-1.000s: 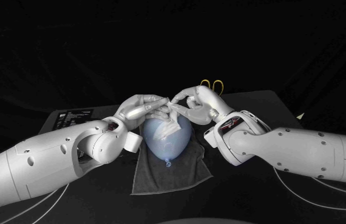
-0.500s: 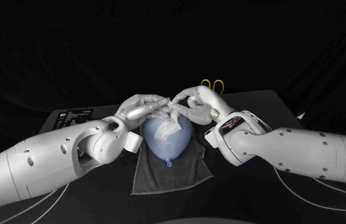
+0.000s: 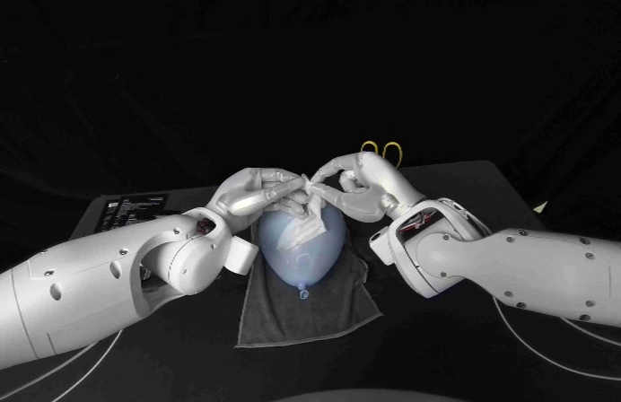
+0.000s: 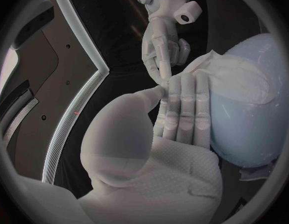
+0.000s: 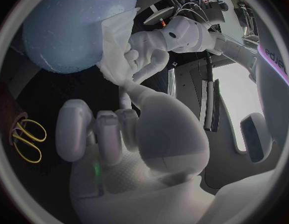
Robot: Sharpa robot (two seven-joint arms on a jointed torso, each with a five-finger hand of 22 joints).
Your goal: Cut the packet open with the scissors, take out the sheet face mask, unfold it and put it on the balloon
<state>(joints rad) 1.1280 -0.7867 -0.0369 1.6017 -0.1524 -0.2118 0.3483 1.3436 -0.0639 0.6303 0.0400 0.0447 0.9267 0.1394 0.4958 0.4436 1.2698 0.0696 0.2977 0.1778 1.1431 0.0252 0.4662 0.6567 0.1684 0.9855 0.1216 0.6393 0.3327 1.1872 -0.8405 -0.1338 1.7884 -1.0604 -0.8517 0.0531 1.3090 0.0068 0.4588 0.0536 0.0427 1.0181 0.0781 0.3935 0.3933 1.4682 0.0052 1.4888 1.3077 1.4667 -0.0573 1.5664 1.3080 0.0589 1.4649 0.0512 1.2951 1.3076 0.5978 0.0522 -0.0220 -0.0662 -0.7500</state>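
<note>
A crumpled white sheet face mask (image 3: 304, 224) is pinched at its upper edge by the left hand (image 3: 259, 191), whose fingers are closed on it. It is gripped from the other side by the right hand (image 3: 356, 185), thumb and fingers curled onto the same edge. The mask is draped just below both hands over a pale blue oval balloon (image 3: 301, 254), which is laid on a dark grey cloth towel (image 3: 310, 317). Yellow-handled scissors (image 3: 380, 152) are seen just beyond the right hand on the black table (image 3: 485, 191).
</note>
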